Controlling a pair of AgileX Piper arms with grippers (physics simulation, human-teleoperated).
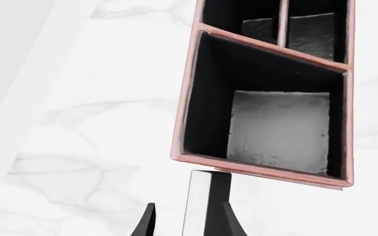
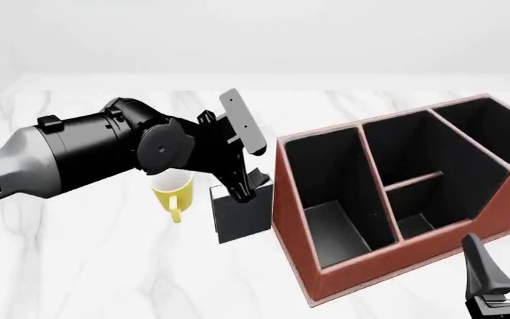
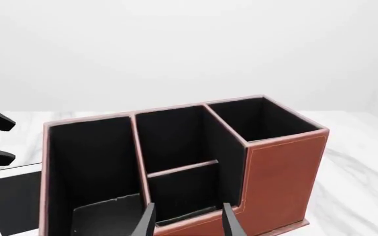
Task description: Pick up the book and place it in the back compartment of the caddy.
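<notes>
Item: book (image 2: 242,214), small black hardcover with white page edges, standing upright on the white marbled table (image 2: 104,266) at centre-left of the front view, just beside the caddy's left outer wall and to the right of the yellow mug (image 2: 173,188). Left gripper (image 2: 242,186) is lowered over the book's top; in the left wrist view its two dark fingers (image 1: 146,221) flank the book's upper edge, one on each side, jaws parted around it, and firm contact cannot be confirmed. Item: caddy (image 2: 295,246), large reddish-brown organiser with black inner walls, occupying centre-right of the front view; a long cell on its left, a middle section split by a low reddish crossbar, a further cell at its far right. Back compartment (image 2: 410,149) lies behind that crossbar and appears empty. Right gripper (image 2: 503,272) sits low at the lower right corner of the front view, jaws apart, holding nothing, aimed at the caddy's near face. Risks, as judged: a shallow pinch on the top edge may let the book swing or slip on lifting; the book stands close to the caddy wall and the mug, so a skewed lift may knock either; the target cell is small, and a tilted book may catch the crossbar or drop into the wrong cell.
</notes>
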